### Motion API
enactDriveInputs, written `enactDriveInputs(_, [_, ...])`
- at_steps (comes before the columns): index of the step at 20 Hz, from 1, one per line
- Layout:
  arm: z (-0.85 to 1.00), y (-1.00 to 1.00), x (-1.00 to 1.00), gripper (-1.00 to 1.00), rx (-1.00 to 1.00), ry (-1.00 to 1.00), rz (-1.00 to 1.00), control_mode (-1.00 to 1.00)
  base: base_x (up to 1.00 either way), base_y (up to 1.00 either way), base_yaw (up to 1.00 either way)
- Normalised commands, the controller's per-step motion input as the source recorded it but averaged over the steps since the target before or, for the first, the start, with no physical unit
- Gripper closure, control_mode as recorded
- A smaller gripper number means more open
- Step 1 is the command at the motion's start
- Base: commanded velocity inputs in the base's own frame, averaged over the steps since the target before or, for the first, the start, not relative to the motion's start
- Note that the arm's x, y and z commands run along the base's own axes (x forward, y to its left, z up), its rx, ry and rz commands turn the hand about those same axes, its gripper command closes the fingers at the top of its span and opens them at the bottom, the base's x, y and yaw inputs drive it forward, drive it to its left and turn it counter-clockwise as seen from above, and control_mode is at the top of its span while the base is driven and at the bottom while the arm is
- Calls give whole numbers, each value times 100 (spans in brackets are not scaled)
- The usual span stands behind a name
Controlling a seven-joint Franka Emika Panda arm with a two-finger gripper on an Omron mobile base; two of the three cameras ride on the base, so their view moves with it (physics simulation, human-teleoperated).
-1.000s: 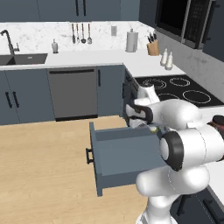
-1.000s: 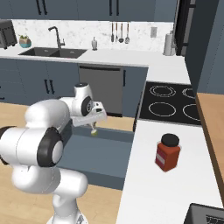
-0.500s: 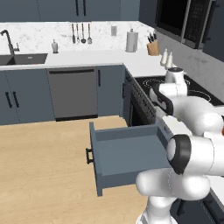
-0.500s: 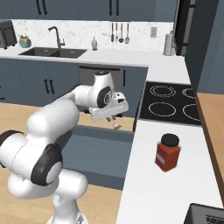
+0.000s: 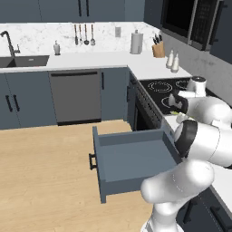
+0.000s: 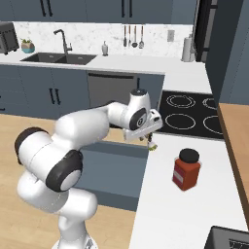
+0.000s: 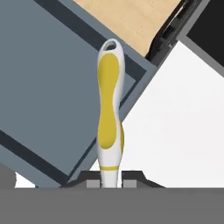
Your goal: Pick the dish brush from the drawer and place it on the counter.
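Arm has swung right since the earlier frames; gripper [image 6: 151,144] now off the open drawer [image 5: 131,158] and at the edge of the white worktop [image 6: 180,214], near the cooktop [image 6: 192,109]. Jaws clamped on the dish brush [image 7: 109,118]; yellow-and-white handle juts ahead of the hand, straddling drawer corner and worktop. Held clear of the surface, likely for carrying across. Red jar [image 6: 186,168] stands nearby: judge set-down should keep left of it

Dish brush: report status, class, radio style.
Gripper shut on dish brush. Brush above counter edge beside open drawer. Red jar nearby.
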Motion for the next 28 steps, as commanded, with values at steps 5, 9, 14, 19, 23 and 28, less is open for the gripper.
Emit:
enactDriveInputs(5, [-16, -36, 76, 100, 0, 13, 0, -100, 0, 0, 0])
enactDriveInputs(9, [-24, -56, 40, 100, 1, 5, 0, -100, 0, 0, 0])
enactDriveInputs(14, [-24, -60, 19, 100, 4, 0, 0, -100, 0, 0, 0])
enactDriveInputs(19, [-45, -42, 25, 100, 3, 0, 0, -100, 0, 0, 0])
enactDriveInputs(23, [-33, -5, 31, 100, 0, 4, 2, -100, 0, 0, 0])
enactDriveInputs(28, [-14, -4, 3, 100, 1, 1, 5, -100, 0, 0, 0])
